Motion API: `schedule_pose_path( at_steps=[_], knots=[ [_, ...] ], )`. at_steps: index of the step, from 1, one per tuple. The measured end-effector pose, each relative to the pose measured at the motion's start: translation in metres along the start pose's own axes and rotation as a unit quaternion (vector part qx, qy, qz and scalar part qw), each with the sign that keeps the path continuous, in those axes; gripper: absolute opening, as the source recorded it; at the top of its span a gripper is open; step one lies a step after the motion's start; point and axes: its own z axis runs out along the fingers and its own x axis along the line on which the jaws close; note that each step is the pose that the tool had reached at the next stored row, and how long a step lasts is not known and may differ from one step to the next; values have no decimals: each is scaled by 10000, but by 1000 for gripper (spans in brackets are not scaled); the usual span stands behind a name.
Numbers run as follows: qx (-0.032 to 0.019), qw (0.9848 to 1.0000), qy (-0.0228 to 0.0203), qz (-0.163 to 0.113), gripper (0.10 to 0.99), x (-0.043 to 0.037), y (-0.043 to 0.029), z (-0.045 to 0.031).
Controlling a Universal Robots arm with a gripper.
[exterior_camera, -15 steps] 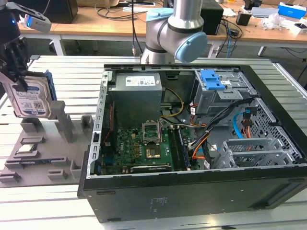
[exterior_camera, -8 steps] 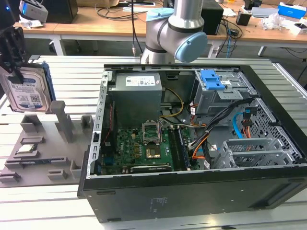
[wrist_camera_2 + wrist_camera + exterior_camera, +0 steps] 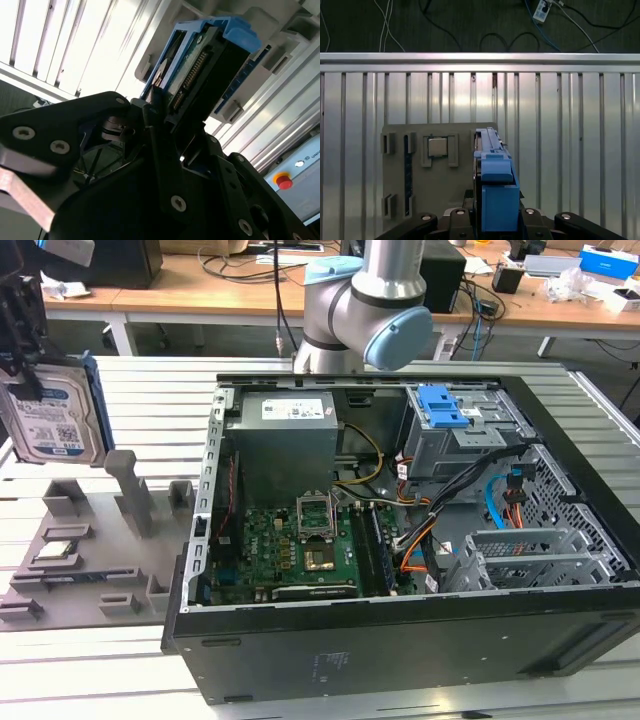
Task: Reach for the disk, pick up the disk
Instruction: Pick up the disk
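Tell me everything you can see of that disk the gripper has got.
The disk is a flat, rectangular, silver metal drive with a white-and-blue label on its broad face and a blue plastic bracket along its edge. It stands upright on edge at the exterior view's left, near the grey tray, and seems clear of the slatted table. The black gripper is shut on it, pressing its two flat sides. A row of connector pins shows in the second wrist view.

Gripper (image 3: 24, 365) at exterior view's left, fingers (image 3: 162, 170) clamped on disk (image 3: 45, 420) (one per face); arm elbow (image 3: 368, 302) bent.
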Motion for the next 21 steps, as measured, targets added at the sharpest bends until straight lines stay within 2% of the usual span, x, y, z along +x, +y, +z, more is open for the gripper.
schedule_pose_path(
  at_steps=[6, 11, 21],
  knots=[
    [0, 10000, 0, 0, 365, 1, -1, -166],
    [0, 10000, 0, 0, 365, 1, -2, -264],
    [-1, 10000, 0, 0, 365, 3, -9, -507]
  ],
)
